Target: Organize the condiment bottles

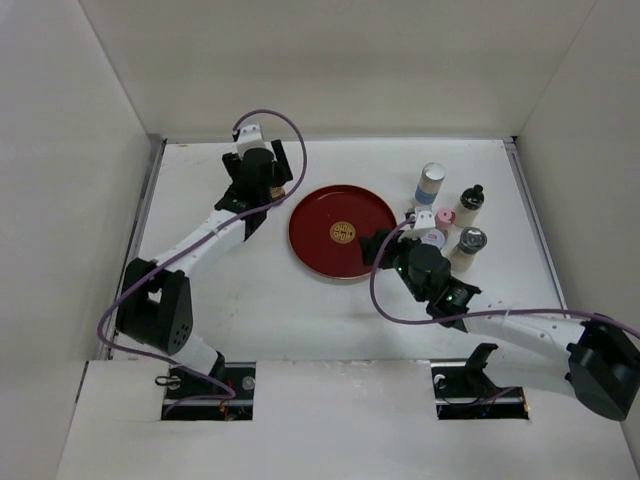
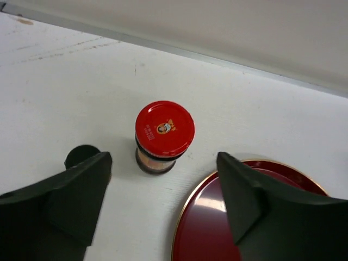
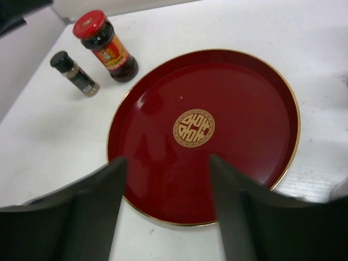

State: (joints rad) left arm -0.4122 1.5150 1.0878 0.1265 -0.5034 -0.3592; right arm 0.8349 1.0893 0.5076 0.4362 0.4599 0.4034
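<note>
A red-capped dark jar [image 2: 164, 136] stands upright on the white table, just past the tray's left rim. My left gripper [image 2: 163, 182] hovers open on the near side of it, gripping nothing. A thin black-capped bottle [image 2: 80, 155] peeks out behind the left finger [image 2: 70, 196]. The right wrist view shows both, the jar [image 3: 104, 46] and the thin bottle [image 3: 74, 72]. My right gripper [image 3: 168, 187] is open and empty over the right rim of the red tray [image 3: 244, 81]. From above, the left gripper [image 1: 268, 180] and right gripper [image 1: 378, 247] flank the tray [image 1: 320, 215].
To the right of the tray stand a blue-labelled bottle [image 1: 430, 185], a cream bottle with a black cap [image 1: 468, 205], a pink-capped one [image 1: 443, 218] and a grey-capped one [image 1: 468, 245]. White walls enclose the table on three sides.
</note>
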